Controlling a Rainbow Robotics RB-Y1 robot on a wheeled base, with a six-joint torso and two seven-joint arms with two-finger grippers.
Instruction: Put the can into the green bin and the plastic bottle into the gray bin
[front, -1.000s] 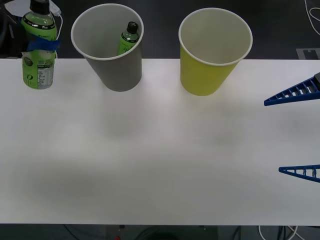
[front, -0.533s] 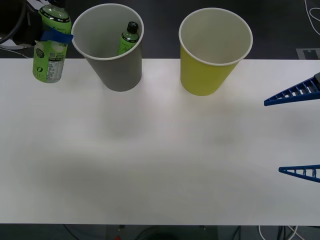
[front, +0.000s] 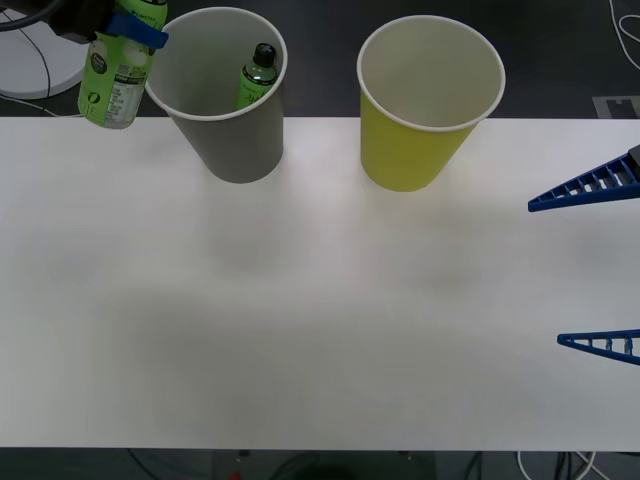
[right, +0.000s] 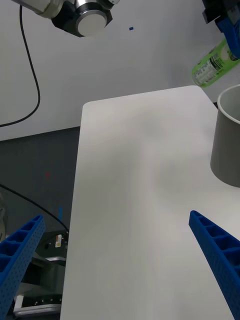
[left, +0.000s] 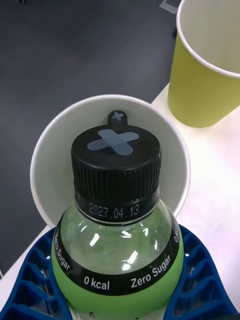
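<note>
Aloft, left tool (front: 130, 30) holds plastic bottle (front: 115, 70) tilted.

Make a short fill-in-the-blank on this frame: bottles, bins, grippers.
1. The left gripper holds a bottle just outside the ____ bin's rim.
2. A second bottle already leans inside the gray bin; the green bin looks ____.
3. The right gripper, at the table's right edge, has its fingers ____.
4. The held bottle's cap is ____ in colour.

Missing words: gray; empty; open; black
</note>
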